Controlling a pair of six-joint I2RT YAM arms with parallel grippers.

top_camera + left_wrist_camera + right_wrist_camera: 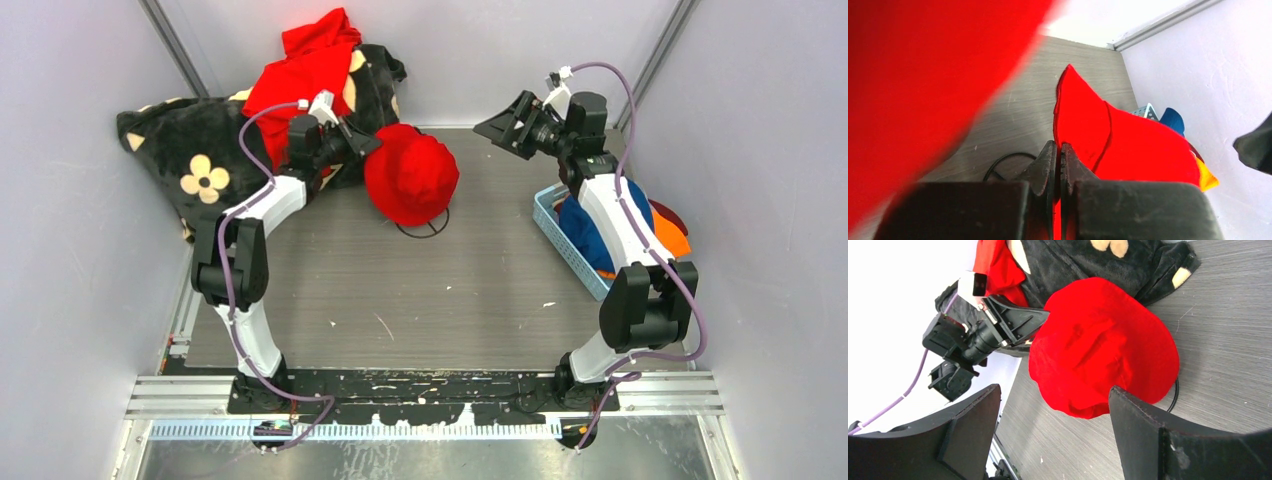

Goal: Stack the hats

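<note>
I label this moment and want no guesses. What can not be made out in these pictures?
- Hats in the blue basket: top view, the right arm covers them; number unclear.
- Black ring: top view, the red hat hides most of it.
- Left wrist view: a red blur fills the left side; what it is cannot be told.

No legible text, labels, brands, numbers or signs showing in any of three views; nothing reading anywhere.

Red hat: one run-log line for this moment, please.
left gripper: shut on red hat brim | right gripper: open, empty | other hats: in blue basket
</note>
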